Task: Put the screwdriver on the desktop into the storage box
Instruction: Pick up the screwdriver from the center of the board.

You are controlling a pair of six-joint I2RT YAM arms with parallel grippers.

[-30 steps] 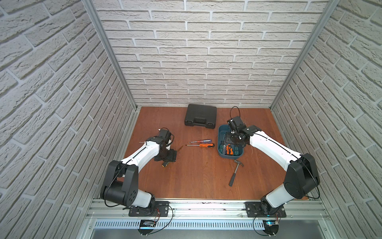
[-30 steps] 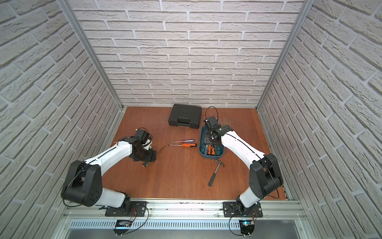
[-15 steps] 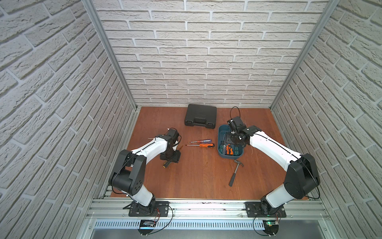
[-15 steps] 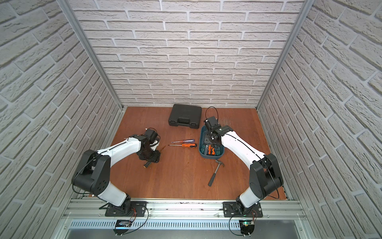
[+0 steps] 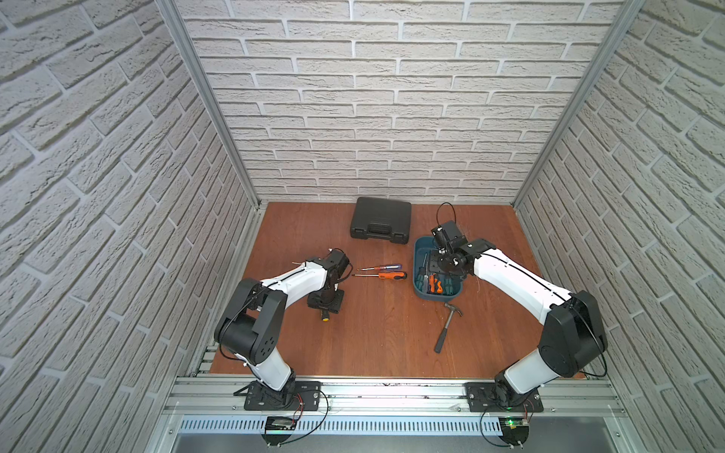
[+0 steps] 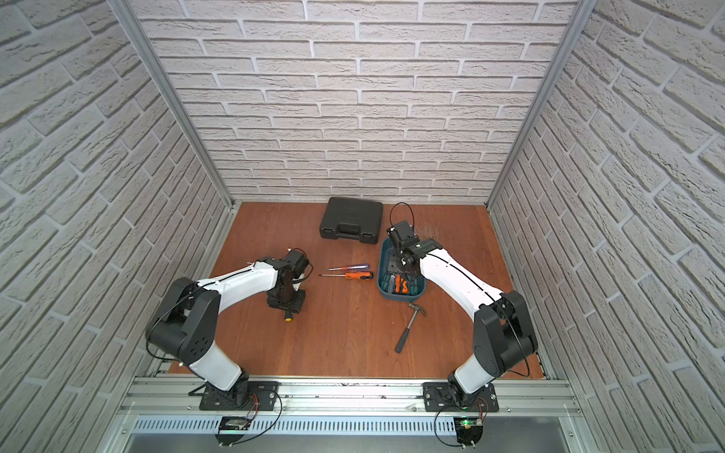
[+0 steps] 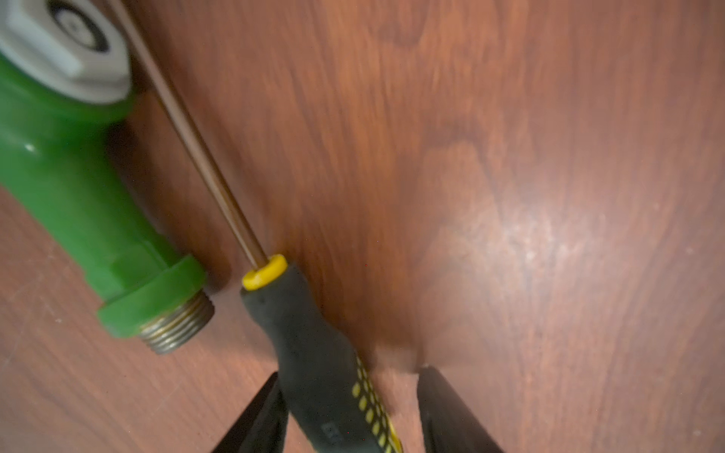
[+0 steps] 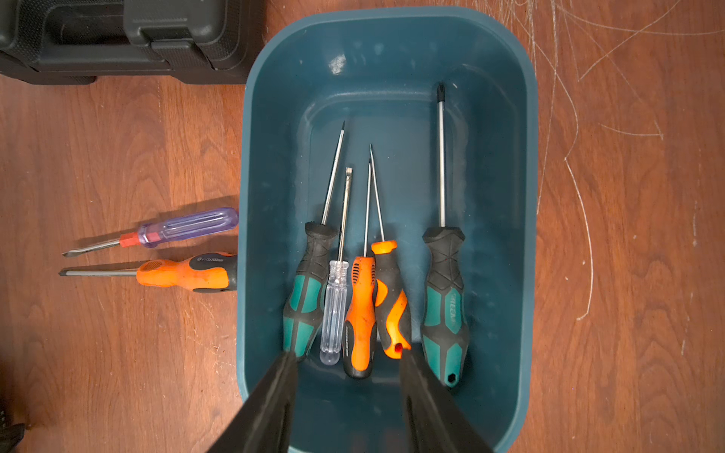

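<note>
A black-and-yellow screwdriver (image 7: pixel 314 353) lies on the desktop (image 5: pixel 376 333). My left gripper (image 7: pixel 349 372) is down over its handle. One finger touches the handle and the other stands a gap away, so the gripper is open. In both top views only the handle's yellow end (image 5: pixel 325 318) (image 6: pixel 288 318) shows below the left gripper (image 5: pixel 325 308). Two more screwdrivers, a purple one (image 5: pixel 386 267) (image 8: pixel 188 227) and an orange one (image 5: pixel 392 275) (image 8: pixel 184 272), lie left of the teal storage box (image 5: pixel 418 270) (image 8: pixel 245 196). My right gripper (image 8: pixel 347 355) (image 5: pixel 435 270) hangs open and empty over the box, which holds several screwdrivers.
A green pipe fitting (image 7: pixel 78 204) lies right beside the black-and-yellow screwdriver's shaft. A hammer (image 5: pixel 447 327) lies in front of the box. A shut black case (image 5: pixel 380 220) stands at the back, close to the box's far left corner.
The left arm's elbow has swung in toward the middle and its gripper has shifted slightly right and toward the front. The right arm has not moved.
</note>
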